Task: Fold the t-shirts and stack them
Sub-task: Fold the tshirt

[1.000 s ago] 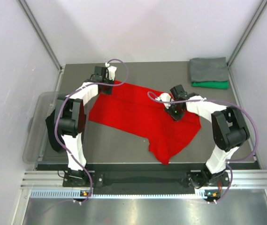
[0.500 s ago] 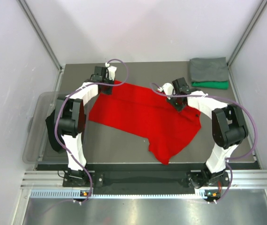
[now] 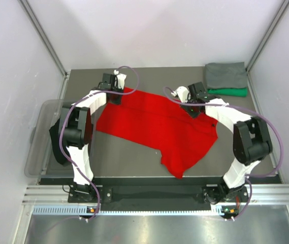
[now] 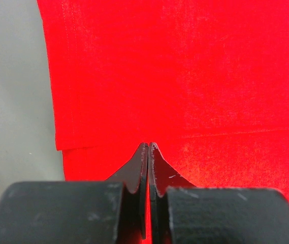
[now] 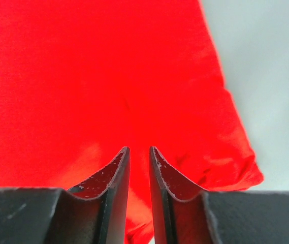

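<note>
A bright red t-shirt lies spread across the middle of the table, one flap reaching toward the near edge. My left gripper sits at the shirt's far left corner. In the left wrist view its jaws are pressed together over the red cloth, with a sliver of red between them. My right gripper is over the shirt's far right part. In the right wrist view it stands open by a narrow gap above the red cloth. A folded grey t-shirt rests on a folded green one.
The grey and green stack occupies the table's far right corner. A translucent plastic tub stands off the left edge with black cloth in it. Bare grey table shows near the arm bases, with white walls on three sides.
My right gripper has moved away from me across the red shirt toward its far edge, and its jaws have parted slightly. The left arm and the shirt have stayed put.
</note>
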Controlling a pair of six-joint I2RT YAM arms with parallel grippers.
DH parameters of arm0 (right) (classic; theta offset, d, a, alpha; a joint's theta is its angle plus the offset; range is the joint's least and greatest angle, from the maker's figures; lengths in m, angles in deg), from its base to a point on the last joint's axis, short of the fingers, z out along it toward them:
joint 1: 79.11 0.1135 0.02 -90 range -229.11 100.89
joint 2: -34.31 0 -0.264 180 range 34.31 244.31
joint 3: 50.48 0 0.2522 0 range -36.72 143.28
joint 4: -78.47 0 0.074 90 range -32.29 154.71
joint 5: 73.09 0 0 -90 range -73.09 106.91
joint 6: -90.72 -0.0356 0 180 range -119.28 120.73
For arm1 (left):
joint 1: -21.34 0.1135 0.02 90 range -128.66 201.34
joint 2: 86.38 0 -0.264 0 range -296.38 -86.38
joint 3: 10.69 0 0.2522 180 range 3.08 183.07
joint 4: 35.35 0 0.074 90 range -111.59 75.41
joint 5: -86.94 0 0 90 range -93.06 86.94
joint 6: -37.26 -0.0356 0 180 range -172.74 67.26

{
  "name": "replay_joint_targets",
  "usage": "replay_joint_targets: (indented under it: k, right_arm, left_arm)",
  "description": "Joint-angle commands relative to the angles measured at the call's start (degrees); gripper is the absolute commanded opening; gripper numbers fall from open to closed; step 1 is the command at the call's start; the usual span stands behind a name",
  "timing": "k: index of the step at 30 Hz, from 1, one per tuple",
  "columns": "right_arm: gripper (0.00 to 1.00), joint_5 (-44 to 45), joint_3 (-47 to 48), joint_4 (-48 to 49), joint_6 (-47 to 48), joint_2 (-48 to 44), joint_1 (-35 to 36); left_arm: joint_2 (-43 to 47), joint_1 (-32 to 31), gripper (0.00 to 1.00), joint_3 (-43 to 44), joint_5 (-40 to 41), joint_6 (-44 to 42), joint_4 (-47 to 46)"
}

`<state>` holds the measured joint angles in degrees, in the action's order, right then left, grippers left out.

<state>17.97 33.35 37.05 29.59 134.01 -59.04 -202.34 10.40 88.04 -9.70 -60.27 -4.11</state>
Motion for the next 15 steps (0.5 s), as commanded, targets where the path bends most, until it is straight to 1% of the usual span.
replay_joint_targets:
  k: [1, 4, 7, 15]
  right_arm:
    - [0.22, -9.2, -0.8, -2.2, 0.2, -8.0, 0.3]
    - [0.22, -13.8, -1.2, -7.5, 0.7, -7.4, 0.4]
    - [0.20, -15.2, -2.4, -8.5, 1.5, -6.0, 0.5]
    - [0.18, -15.7, -0.4, -10.7, 1.8, 1.4, 0.3]
  left_arm:
    - [4.4, -0.2, 0.00, -0.3, -0.7, 0.2, -3.1]
    - [4.3, -0.3, 0.00, -0.3, -1.0, 0.4, -3.2]
    - [4.4, -0.4, 0.00, -0.3, -0.9, 0.4, -3.1]
    - [4.7, -0.4, 0.00, -0.9, -0.3, 0.0, -3.3]
